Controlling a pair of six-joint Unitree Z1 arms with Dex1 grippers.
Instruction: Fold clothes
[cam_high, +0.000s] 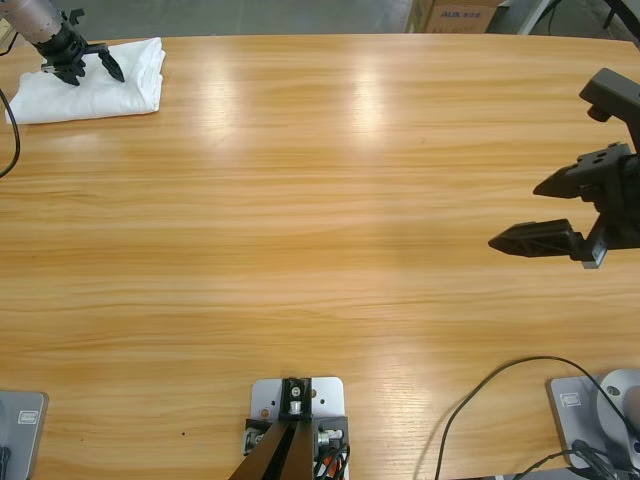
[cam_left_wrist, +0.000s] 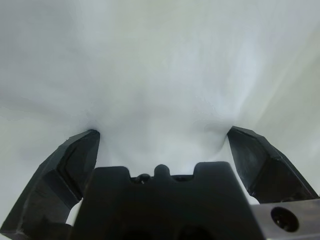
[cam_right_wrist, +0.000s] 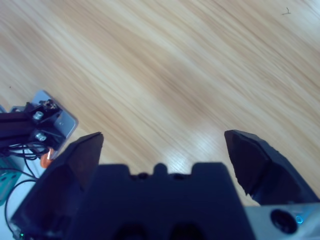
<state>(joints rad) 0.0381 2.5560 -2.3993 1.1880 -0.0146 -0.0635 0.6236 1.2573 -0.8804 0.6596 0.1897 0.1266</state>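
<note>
Overhead, the folded white T-shirt (cam_high: 90, 80) lies at the table's (cam_high: 320, 200) eleven o'clock corner, long axis nine-to-three, with the left gripper (cam_high: 80, 62) spread on top of it. Left wrist view: jaws apart, tips pressed into white cloth (cam_left_wrist: 160, 75), pinching nothing. Right wrist view: the right gripper (cam_right_wrist: 162, 145) hangs spread over bare wood (well apart from the shirt, so the left arm is nearer).

The folded T-shirt (cam_high: 90, 82) lies on the bench (cam_high: 320, 220) at its far left corner. The left claw (cam_high: 88, 68) sits on top of it. The right claw (cam_high: 545, 212) hangs over bare bench at the right edge, well apart.
</note>
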